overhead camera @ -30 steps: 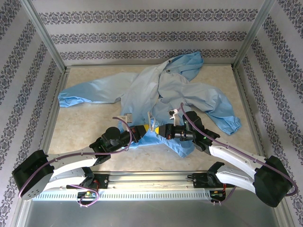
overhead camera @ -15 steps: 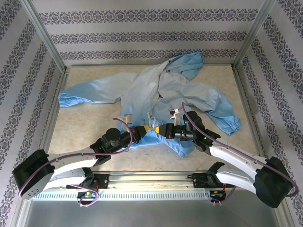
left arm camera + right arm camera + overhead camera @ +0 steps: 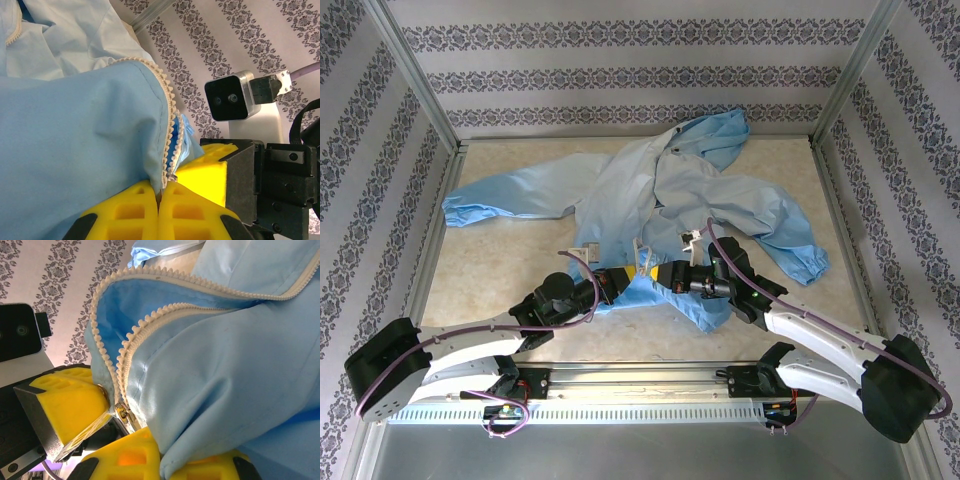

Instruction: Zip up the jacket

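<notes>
Above the table (image 3: pixel 500 270), both jaws pinch the jacket (image 3: pixel 640 190) tightly.

The light-blue, thin, shiny jacket (image 3: pixel 660 190) lies crumpled on the desk (image 3: pixel 490 270), its hood (image 3: pixel 720 135) at 1 o'clock and its sleeves out toward 9 and 4 o'clock. Its pale zipper (image 3: pixel 150 320) is open. At 6 o'clock my left end effector (image 3: pixel 159 200) and right end effector (image 3: pixel 162 460) pinch the hem.

jacket (image 3: pixel 670 190): thin smooth cloth, faint sheen. zipper (image 3: pixel 165 313): pale matt plastic teeth. fingers (image 3: pixel 125 212): yellow matt plastic. tabletop (image 3: pixel 500 265): smooth, marbled, slight gloss.
</notes>
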You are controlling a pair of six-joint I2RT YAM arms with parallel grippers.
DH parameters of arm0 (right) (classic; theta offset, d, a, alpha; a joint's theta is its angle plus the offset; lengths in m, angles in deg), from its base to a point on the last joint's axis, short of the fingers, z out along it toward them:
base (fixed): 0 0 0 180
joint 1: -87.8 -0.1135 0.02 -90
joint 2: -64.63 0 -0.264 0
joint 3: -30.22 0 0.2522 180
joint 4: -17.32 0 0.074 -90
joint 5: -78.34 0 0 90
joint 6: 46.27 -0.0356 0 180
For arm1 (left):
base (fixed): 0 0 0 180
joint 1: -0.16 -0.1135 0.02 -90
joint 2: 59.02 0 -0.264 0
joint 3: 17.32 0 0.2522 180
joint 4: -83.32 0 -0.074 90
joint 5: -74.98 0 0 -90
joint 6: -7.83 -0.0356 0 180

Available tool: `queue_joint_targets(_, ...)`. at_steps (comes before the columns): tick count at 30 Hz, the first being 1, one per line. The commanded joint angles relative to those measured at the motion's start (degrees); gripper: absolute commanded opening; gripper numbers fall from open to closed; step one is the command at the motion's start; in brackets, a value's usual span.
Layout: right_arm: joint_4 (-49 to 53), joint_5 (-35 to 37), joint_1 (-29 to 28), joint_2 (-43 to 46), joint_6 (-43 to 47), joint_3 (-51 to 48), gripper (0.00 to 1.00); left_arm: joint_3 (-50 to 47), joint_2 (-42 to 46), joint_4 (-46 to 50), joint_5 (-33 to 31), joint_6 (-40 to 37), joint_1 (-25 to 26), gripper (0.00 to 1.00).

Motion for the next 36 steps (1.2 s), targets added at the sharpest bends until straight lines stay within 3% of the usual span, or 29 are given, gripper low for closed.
queue_joint_targets(1,-2.8,1.3,0.5,0.7,0.0,-0.4,0.0,-0.6,1.6,1.7,0.2,-0.8,0.7,0.0)
queue_joint_targets(26,-4.4,2.0,0.5,-3.1,-0.4,0.4,0.0,1.7,4.7,12.6,5.8,-2.4,0.8,0.0)
queue_joint_targets(36,-4.8,2.4,0.8,-2.0,-0.2,-1.4,0.0,0.1,5.6,12.8,7.0,-1.7,0.8,0.0)
